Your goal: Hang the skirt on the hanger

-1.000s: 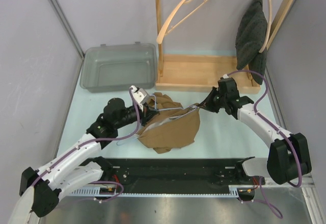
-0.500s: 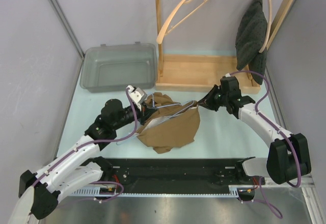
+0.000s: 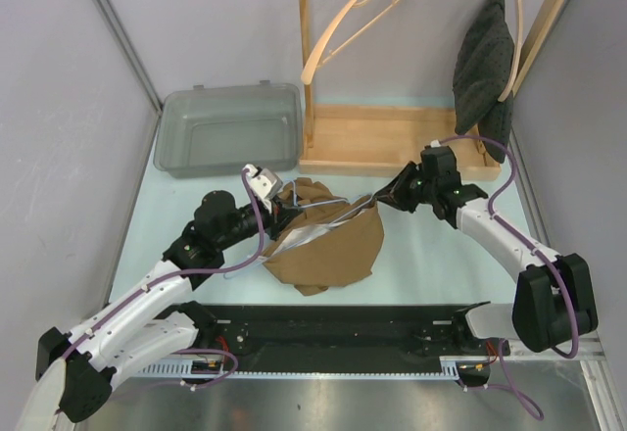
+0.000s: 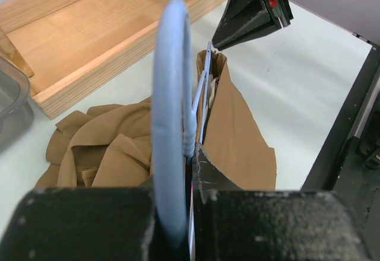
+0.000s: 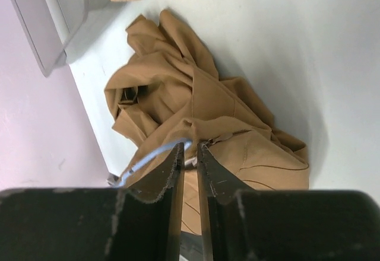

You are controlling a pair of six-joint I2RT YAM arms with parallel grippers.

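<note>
Gripping the hook of a light-blue hanger (image 4: pixel 172 89) in the left jaws, clenched hard on it, at about 9 o'clock of the tan skirt (image 3: pixel 328 250). Crumpled at the middle of the surface (image 3: pixel 441 255), with one waist edge raised along the hanger's thin bar and the rest heaped low toward 6 o'clock. Reaching in from 3 o'clock with the right jaws, parted by only a narrow slot, tips set at the far end of the bar, right at the waist edge. Cannot tell from either wrist view whether pinching cloth there or clear of it.

Judged as roughly midway. Done so far: hanger in hand and brought to the garment, and one stretch of the waist apparently drawn up to the bar. No clear sign of the waistband fastened at both ends, and most of the cloth slack on the surface.

Left to do, by this reading: securing the waist on the hanger, lifting it free, then perhaps carrying it to the wooden rack (image 3: pixel 392 142) at 12 o'clock, beside the dark garment (image 3: pixel 483 64) at 1 o'clock. Grey bin (image 3: pixel 230 142) at 10 o'clock, well apart from the work.
</note>
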